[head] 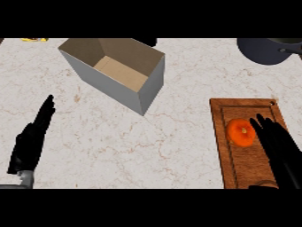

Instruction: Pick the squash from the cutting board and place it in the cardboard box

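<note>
My right hand [280,148] has its fingers [263,126] straight and spread, holding nothing, just beside the orange squash [241,132] on the cutting board [245,166]. I judge this the reach step: next I curl around it, then carry it to the cardboard box [124,84]. My left hand [32,137] rests open.

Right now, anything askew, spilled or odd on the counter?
Nothing spilled or damaged. The cardboard box sits skewed to the counter's edges, open top up, apart from the cutting board. The squash lies on the board beside the open right hand. The left hand rests open at lower left.
</note>
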Controlling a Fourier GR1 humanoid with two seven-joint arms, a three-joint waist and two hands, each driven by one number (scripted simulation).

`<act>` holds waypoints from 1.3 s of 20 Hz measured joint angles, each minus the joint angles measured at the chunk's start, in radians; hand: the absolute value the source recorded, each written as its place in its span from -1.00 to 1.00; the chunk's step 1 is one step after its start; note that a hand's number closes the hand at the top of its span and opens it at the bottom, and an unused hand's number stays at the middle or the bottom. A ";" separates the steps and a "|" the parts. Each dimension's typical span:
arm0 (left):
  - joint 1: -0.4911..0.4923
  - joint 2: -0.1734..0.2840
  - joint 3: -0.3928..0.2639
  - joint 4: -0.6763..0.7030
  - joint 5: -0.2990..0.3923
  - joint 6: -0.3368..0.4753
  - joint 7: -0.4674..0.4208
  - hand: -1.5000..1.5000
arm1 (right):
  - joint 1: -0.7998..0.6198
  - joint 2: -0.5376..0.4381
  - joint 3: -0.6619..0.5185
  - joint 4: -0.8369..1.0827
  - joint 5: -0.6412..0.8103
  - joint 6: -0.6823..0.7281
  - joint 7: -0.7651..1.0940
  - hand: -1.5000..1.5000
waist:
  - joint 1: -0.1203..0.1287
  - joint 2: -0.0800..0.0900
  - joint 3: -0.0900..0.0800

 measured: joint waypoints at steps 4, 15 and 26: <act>0.013 -0.027 0.010 -0.026 -0.032 -0.008 0.018 0.00 | 0.017 0.039 0.001 0.013 0.038 0.001 -0.022 -1.00 | -0.001 0.000 0.000; 0.032 -0.074 0.059 -0.050 -0.080 -0.063 0.025 0.00 | -0.035 0.130 -0.049 0.132 0.087 -0.018 -0.104 -1.00 | 0.000 0.000 0.000; -0.014 -0.110 0.120 0.011 -0.106 -0.112 0.004 0.00 | -0.100 0.189 -0.097 0.221 0.114 0.001 -0.153 -1.00 | -0.001 -0.002 -0.004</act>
